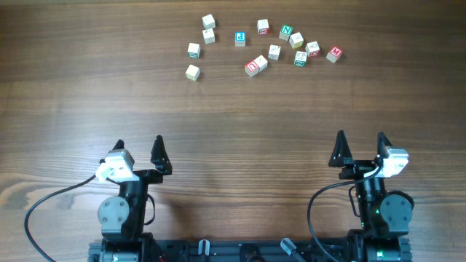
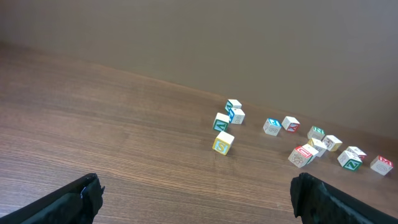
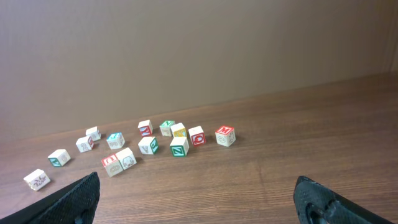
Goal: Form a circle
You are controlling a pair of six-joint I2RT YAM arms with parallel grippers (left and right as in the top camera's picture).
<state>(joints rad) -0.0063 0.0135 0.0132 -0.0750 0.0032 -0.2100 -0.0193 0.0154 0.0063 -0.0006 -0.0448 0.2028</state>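
Note:
The wooden alphabet cubes [image 1: 274, 52] meant for the circle lie in a loose, uneven scatter at the far middle of the table, not in a ring. A few stand apart on the left, among them one with a yellow face [image 1: 192, 72] [image 2: 224, 143]. On the right, two touching cubes [image 1: 255, 65] [image 3: 118, 163] and a green N cube [image 3: 179, 147] are nearest to me. My left gripper [image 1: 138, 145] [image 2: 196, 194] is open and empty near the front edge. My right gripper [image 1: 360, 140] [image 3: 198, 194] is likewise open and empty, far short of the cubes.
The brown wooden table [image 1: 233, 131] stretches bare between the grippers and the cubes. A plain wall [image 3: 199, 50] rises behind the table's far edge. Both arm bases and a black cable [image 1: 44, 211] sit at the front edge.

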